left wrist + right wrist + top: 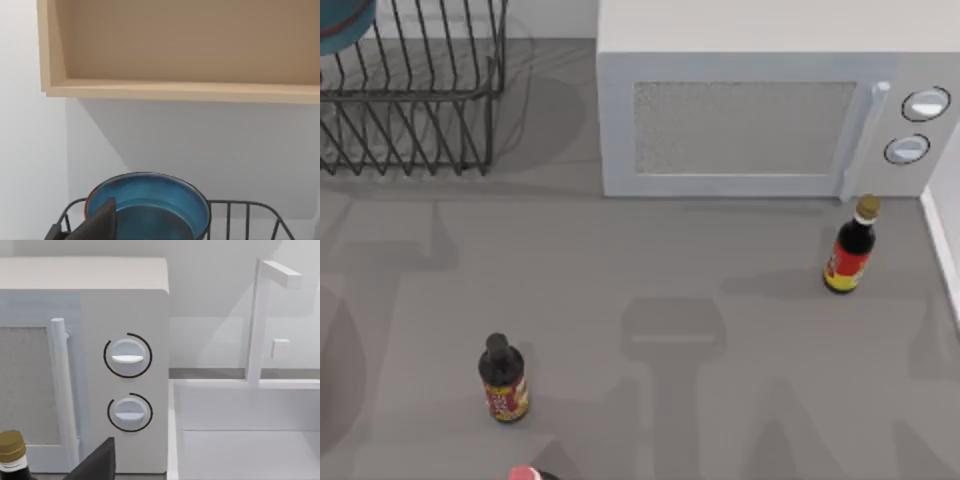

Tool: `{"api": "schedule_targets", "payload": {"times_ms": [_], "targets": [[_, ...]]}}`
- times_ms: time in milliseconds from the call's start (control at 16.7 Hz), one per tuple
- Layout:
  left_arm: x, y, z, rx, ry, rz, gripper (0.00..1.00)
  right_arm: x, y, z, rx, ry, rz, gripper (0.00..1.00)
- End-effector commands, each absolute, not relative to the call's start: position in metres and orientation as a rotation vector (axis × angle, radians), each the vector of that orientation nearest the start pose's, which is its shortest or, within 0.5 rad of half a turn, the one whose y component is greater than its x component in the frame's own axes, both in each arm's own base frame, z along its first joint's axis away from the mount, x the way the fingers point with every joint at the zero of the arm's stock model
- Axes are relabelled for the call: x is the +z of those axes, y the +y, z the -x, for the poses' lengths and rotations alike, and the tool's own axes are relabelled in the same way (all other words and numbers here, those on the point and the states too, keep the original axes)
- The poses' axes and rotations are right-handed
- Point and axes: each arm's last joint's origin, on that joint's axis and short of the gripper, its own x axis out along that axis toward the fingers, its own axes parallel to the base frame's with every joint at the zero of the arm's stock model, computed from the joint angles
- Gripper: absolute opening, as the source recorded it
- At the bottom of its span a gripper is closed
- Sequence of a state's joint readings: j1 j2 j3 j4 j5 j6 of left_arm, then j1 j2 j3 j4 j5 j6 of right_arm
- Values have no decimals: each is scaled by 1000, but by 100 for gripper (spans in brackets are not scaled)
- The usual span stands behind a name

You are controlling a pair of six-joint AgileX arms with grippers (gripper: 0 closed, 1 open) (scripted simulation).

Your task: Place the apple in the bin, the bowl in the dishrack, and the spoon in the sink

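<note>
left pincer (82,227) sits near the bowl (148,205); one dark finger shows low in the left wrist view, cannot tell whether it grips anything. bowl sits upright in the dishrack (415,95) at the tabletop's (700,300) far left corner, blue inside toward the wrist camera. judged stiff, fairly heavy, glazed and slippery, chips if dropped; take it by the rim, clamp thin wall. left arm judged reaching far and level toward the wall. right pincer (95,465) near the microwave (760,110) knobs, beside the sink (250,440), grip state cannot tell, arm looks idle. sauce bottle (503,378) near, another bottle (850,245) right.
</note>
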State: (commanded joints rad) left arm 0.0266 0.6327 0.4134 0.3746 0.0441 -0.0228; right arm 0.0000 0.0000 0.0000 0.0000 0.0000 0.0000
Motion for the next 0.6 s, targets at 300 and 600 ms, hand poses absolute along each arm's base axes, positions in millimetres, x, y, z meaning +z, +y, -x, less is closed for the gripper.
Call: {"api": "schedule_targets", "payload": {"times_ms": [300, 600], "targets": [[223, 0, -111, -6, -155, 21, 100, 160, -1, -106, 0, 0, 0, 100], [163, -1, -106, -2, -8, 2, 100, 160, -1, -106, 0, 0, 0, 100]]}}
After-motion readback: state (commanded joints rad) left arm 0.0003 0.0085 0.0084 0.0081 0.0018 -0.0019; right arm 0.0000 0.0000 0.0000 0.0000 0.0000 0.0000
